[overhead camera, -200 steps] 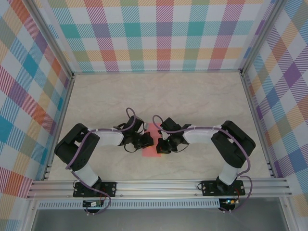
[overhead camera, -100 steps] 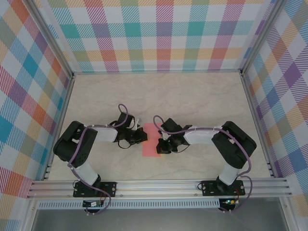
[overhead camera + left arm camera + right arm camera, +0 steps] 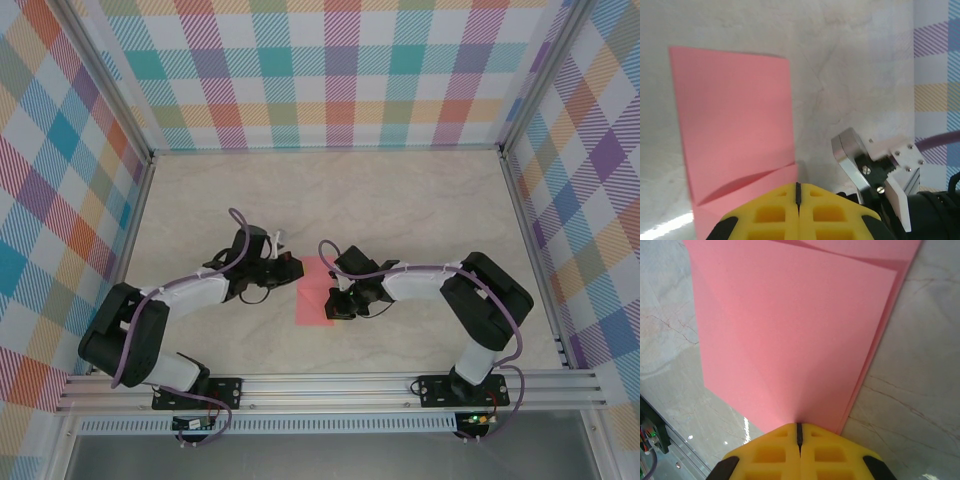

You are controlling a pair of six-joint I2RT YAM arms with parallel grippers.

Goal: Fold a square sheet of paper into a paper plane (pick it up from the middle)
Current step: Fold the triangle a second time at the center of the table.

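Observation:
The square sheet of paper (image 3: 313, 295) is salmon pink and lies folded into a narrow rectangle in the middle of the table. Its top layer lifts slightly near one end (image 3: 735, 120). My right gripper (image 3: 334, 303) is shut, its yellow tips (image 3: 799, 426) resting on the sheet (image 3: 790, 330) near its right edge. My left gripper (image 3: 297, 268) is shut with nothing in it. It hovers at the sheet's far left edge, its tips (image 3: 798, 186) over a corner. A paper plane is out of view.
The marble-look tabletop (image 3: 400, 200) is ringed by checked walls (image 3: 330, 80) with aluminium rails at their foot. The right arm's metal wrist bracket (image 3: 860, 160) sits close beside my left fingers. Purple cables loop over both forearms.
The left arm has swung its elbow out to the left, and its gripper slid from the sheet's left side toward the far left corner. The right gripper and the sheet have stayed put.

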